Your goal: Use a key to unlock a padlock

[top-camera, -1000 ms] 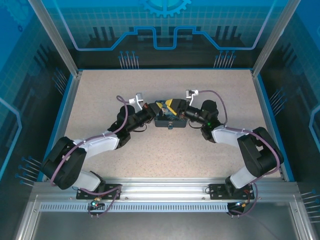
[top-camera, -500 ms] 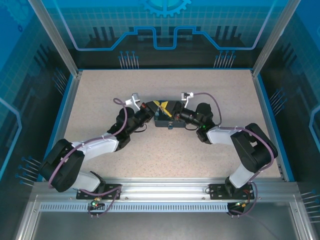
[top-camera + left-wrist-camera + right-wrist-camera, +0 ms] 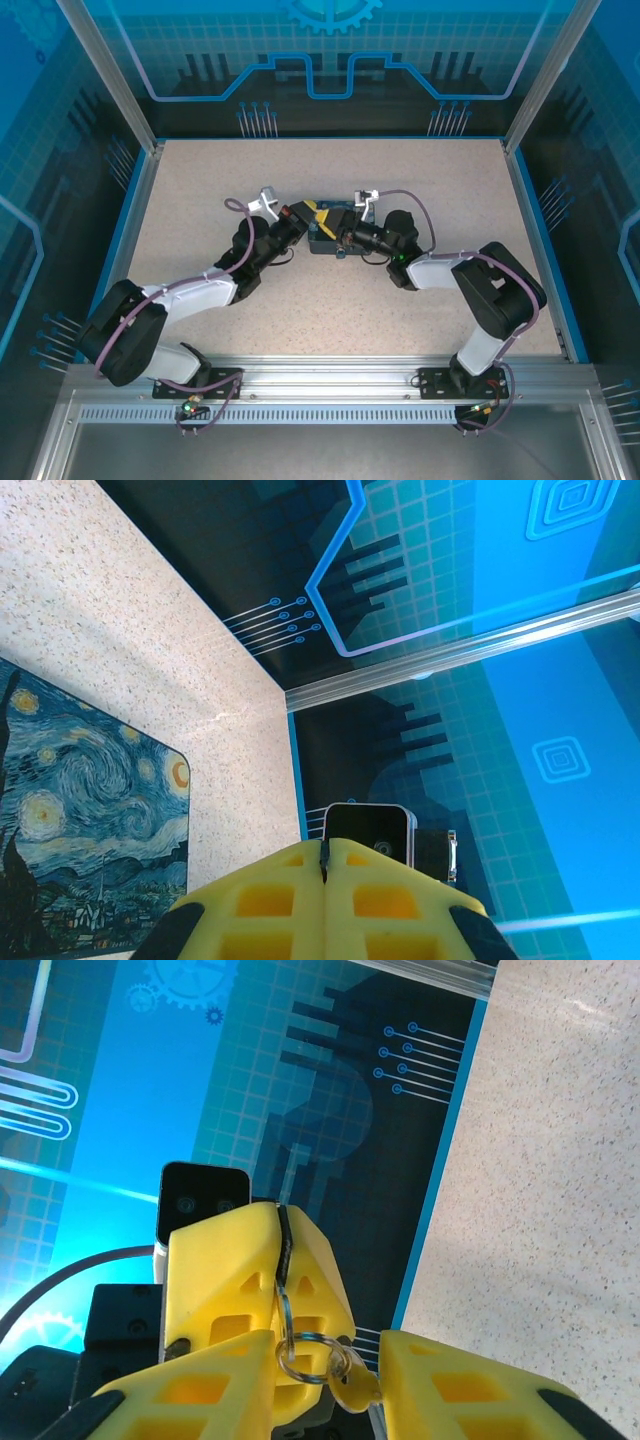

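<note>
Evidently the left gripper [image 3: 281, 1260] has its jaws pressed shut on a key ring [image 3: 300, 1356] — the key [image 3: 353, 1390] hangs between the right gripper's [image 3: 330, 1368] wide-parted jaws. The tiny padlock [image 3: 339, 251] sits at the tin's [image 3: 322, 222] near side on the bench [image 3: 200, 180].

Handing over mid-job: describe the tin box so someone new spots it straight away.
In the middle of the speckled table, between the left hand and right hand, lies a flat rectangular tin. Unlike the plain yellow fingers beside it, it carries a swirling blue-and-yellow night-sky painting on top.
</note>
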### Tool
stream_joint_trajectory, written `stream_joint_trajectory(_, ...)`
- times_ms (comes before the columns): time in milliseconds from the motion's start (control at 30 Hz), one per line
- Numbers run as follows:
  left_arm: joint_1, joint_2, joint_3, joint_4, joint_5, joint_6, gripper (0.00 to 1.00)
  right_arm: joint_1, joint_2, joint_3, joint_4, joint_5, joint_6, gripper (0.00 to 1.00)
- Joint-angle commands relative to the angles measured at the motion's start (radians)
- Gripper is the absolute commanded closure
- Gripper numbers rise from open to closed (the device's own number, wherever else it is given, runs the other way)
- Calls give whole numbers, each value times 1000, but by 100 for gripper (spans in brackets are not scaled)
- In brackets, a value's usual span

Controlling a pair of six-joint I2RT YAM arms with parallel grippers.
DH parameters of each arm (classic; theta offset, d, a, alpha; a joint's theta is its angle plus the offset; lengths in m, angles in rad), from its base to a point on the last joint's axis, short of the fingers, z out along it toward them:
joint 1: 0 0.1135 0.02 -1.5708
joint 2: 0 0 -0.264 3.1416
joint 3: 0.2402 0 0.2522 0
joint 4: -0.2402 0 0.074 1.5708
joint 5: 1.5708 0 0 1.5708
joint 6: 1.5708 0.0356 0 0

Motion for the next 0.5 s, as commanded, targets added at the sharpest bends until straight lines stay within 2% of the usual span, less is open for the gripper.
stream_joint_trajectory(0, -9, -35, -20, 35, -37, 21, 100, 14, 12, 29, 58, 24, 3, 70)
stream_joint_trajectory(300, -14, -49, -35, 30, -50, 26, 100, 7, 4, 44, 41, 26, 1, 71)
stream_joint_trajectory(467, -15, -51, -37, 28, -60, 28, 100, 6, 7, 48, 39, 23, 1, 76)
